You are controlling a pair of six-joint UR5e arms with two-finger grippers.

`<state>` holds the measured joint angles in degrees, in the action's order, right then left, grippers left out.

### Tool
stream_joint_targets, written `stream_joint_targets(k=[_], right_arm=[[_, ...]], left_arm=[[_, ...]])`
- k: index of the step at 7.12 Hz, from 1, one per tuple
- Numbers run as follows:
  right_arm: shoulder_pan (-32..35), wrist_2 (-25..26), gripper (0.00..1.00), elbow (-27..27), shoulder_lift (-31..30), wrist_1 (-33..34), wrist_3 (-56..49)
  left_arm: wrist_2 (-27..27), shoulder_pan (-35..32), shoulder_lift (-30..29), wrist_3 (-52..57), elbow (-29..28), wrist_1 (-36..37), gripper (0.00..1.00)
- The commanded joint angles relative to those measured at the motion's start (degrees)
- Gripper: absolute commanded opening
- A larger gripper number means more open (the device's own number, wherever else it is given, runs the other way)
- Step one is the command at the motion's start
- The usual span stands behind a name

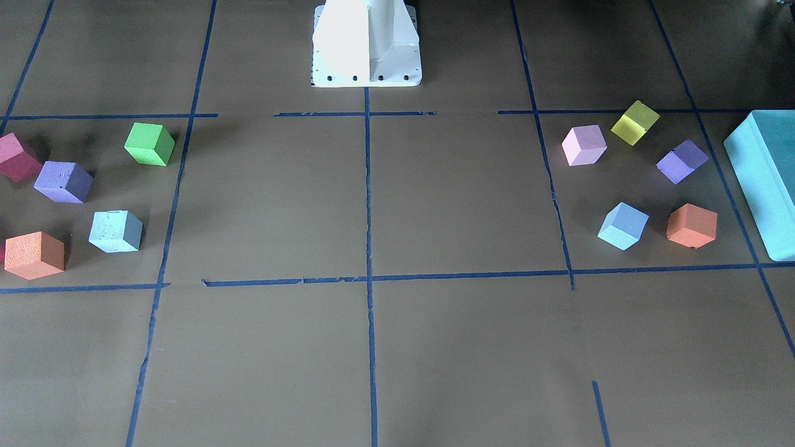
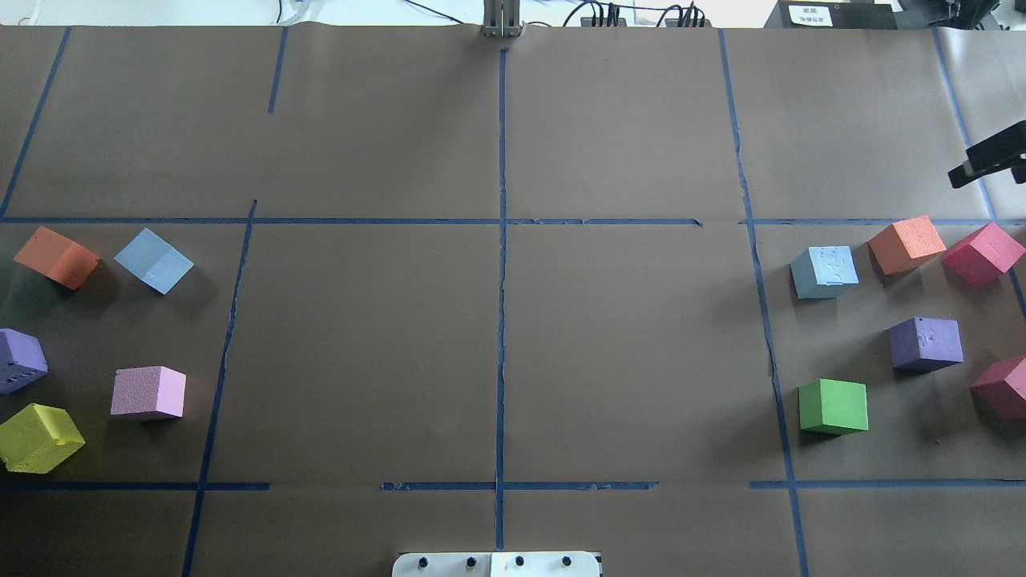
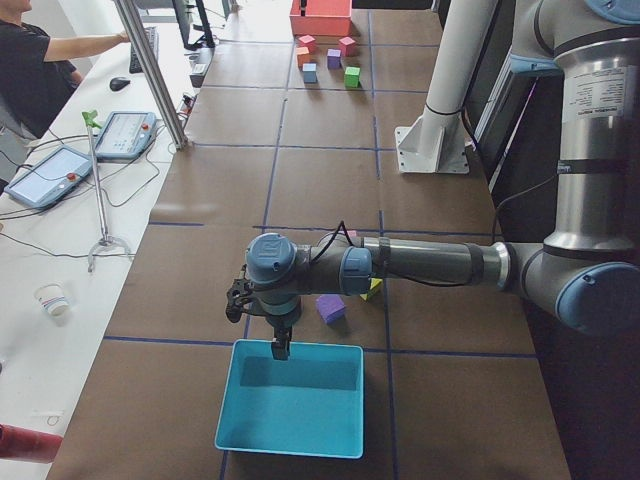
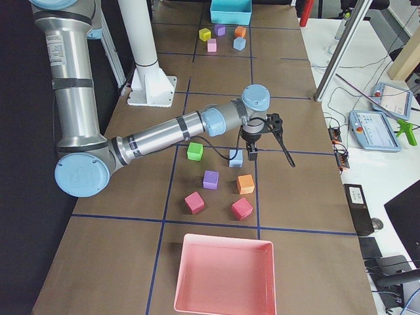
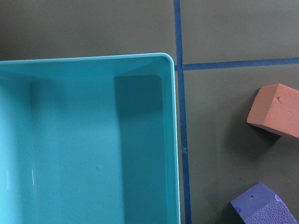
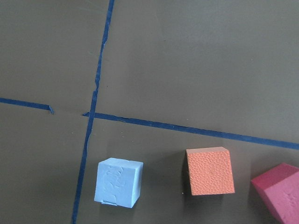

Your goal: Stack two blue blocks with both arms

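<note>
Right blue block (image 2: 824, 272): flat on the table, out in front of the white base pedestal (image 2: 497, 563) and far to its robot-right, just beside an orange block (image 2: 906, 244).
Left blue block (image 2: 154, 260): also in front of the pedestal, far to its robot-left, turned diagonally.
Stack: not begun, with the two blocks well apart on opposite sides of the pedestal.
Right claw (image 4: 269, 152): above the right blue block, fingers spread, holding nothing.
Left claw (image 3: 262, 318): over the teal box (image 3: 290, 405), robot-left of the pedestal. Spread or pressed together cannot be told.
</note>
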<state>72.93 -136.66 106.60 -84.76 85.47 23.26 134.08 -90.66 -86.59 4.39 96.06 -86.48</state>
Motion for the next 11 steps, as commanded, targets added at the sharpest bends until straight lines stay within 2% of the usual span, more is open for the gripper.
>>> stream_joint_targets(k=[1, 3, 5, 6, 11], right_arm=[[-9.00, 6.48, 1.00, -1.30, -0.32, -7.93, 10.91], [-11.75, 7.29, 1.00, -3.06, 0.03, -8.04, 13.56], [-16.04, 12.27, 1.00, -4.03, 0.30, -8.04, 15.06], [-18.07, 13.17, 1.00, -5.08, 0.56, -8.04, 15.06], [-21.33, 13.88, 1.00, -9.04, 1.88, -8.12, 14.98]], left_arm=[[0.04, 0.04, 0.02, 0.00, -0.08, 0.00, 1.00], [0.04, 0.04, 0.02, 0.00, 0.00, 0.00, 1.00], [0.04, -0.04, 0.02, 0.00, 0.09, 0.00, 1.00], [0.04, 0.04, 0.02, 0.00, 0.09, 0.00, 1.00], [0.04, -0.05, 0.02, 0.00, 0.09, 0.00, 1.00]])
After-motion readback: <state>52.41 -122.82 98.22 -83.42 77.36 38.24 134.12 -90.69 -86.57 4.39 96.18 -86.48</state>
